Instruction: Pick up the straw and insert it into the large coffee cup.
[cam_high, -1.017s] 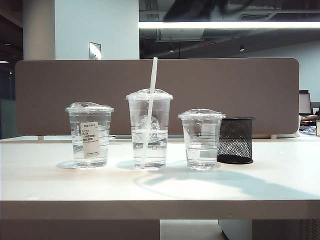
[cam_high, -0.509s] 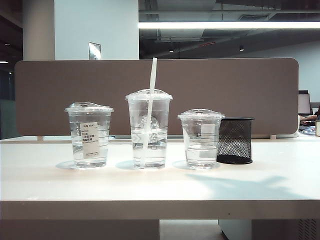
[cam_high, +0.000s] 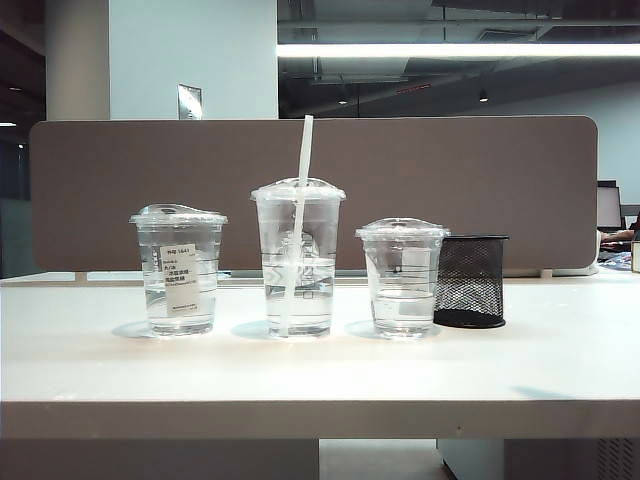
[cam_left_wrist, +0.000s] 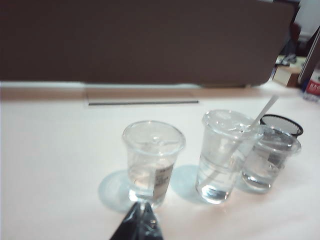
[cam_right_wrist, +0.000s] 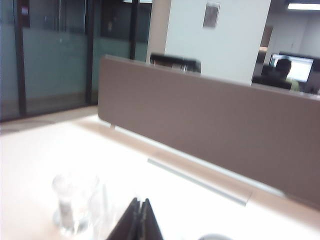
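Note:
The large coffee cup (cam_high: 298, 262) stands in the middle of the row on the white table, with water in it and a domed lid. The white straw (cam_high: 300, 200) stands slanted through that lid, its top well above the cup. No arm shows in the exterior view. In the left wrist view my left gripper (cam_left_wrist: 142, 206) is shut and empty, on the near side of the labelled cup (cam_left_wrist: 152, 160), with the large coffee cup (cam_left_wrist: 225, 156) and straw (cam_left_wrist: 265, 111) beyond. My right gripper (cam_right_wrist: 139, 201) is shut and empty, above the table.
A shorter clear cup with a white label (cam_high: 178, 272) stands left of the large one, and the shortest cup (cam_high: 402, 280) right of it. A black mesh holder (cam_high: 471, 281) sits behind that one. A brown partition (cam_high: 450, 180) closes the table's back. A blurred clear cup (cam_right_wrist: 75, 202) shows by the right gripper.
The dark arm at the top of the exterior view has gone out of sight. Its shadow on the table slid off to the right. Cups and straw have not moved.

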